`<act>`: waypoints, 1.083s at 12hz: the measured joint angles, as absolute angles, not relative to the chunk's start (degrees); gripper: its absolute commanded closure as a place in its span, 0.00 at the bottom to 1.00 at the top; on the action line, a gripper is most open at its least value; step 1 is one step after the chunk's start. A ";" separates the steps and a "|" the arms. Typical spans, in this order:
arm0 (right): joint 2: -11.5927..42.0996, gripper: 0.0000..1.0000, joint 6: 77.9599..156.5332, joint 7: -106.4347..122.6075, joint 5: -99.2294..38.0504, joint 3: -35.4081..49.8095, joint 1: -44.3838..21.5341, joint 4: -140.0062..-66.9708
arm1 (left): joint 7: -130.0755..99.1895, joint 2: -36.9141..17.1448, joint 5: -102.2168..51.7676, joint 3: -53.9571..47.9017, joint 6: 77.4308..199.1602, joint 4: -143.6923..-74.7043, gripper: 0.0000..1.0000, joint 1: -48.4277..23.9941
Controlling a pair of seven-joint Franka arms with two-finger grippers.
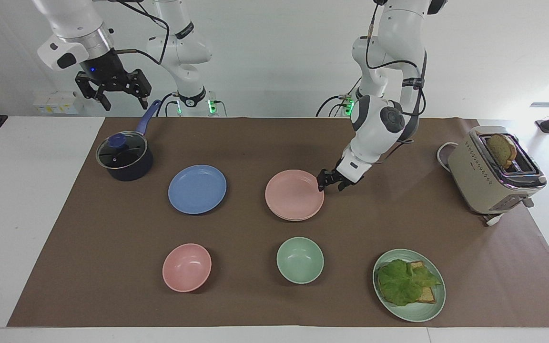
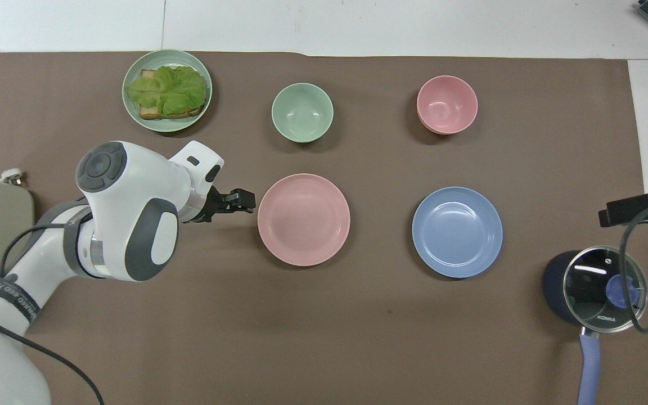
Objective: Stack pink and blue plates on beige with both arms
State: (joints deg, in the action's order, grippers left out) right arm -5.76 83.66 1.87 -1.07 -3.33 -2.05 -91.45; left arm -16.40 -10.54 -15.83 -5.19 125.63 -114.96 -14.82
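The pink plate [image 1: 294, 194] [image 2: 304, 219] lies flat on the beige plate [image 1: 298, 219], which is all but hidden beneath it. My left gripper [image 1: 330, 183] [image 2: 248, 201] hovers low just off the pink plate's rim, toward the left arm's end of the table, open and holding nothing. The blue plate [image 1: 197, 188] [image 2: 457, 232] rests alone on the brown mat, beside the stack toward the right arm's end. My right gripper [image 1: 124, 99] waits open, raised high, on the side of the pot away from its handle; the overhead view catches only its dark edge.
A dark pot with a glass lid [image 1: 124, 157] [image 2: 594, 287] stands near the right arm. A pink bowl [image 1: 187, 267], a green bowl [image 1: 299, 260] and a green plate of lettuce and toast [image 1: 409, 285] line the table's edge farthest from the robots. A toaster [image 1: 493, 169] holds bread.
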 measured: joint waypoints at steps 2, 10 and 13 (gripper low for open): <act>-5.76 0.00 83.59 1.87 -1.06 -3.37 -1.82 -91.45 | -14.07 -8.57 -12.02 -5.05 117.11 -109.83 0.00 -10.17; -5.76 0.00 84.04 2.20 -1.46 -3.44 0.27 -91.32 | -0.86 0.95 -3.56 -4.45 89.91 -91.35 0.00 -0.26; -5.63 0.00 90.71 4.25 -1.25 -3.09 -0.60 -95.41 | -0.86 3.89 -3.54 -4.48 89.02 -91.26 0.00 -0.26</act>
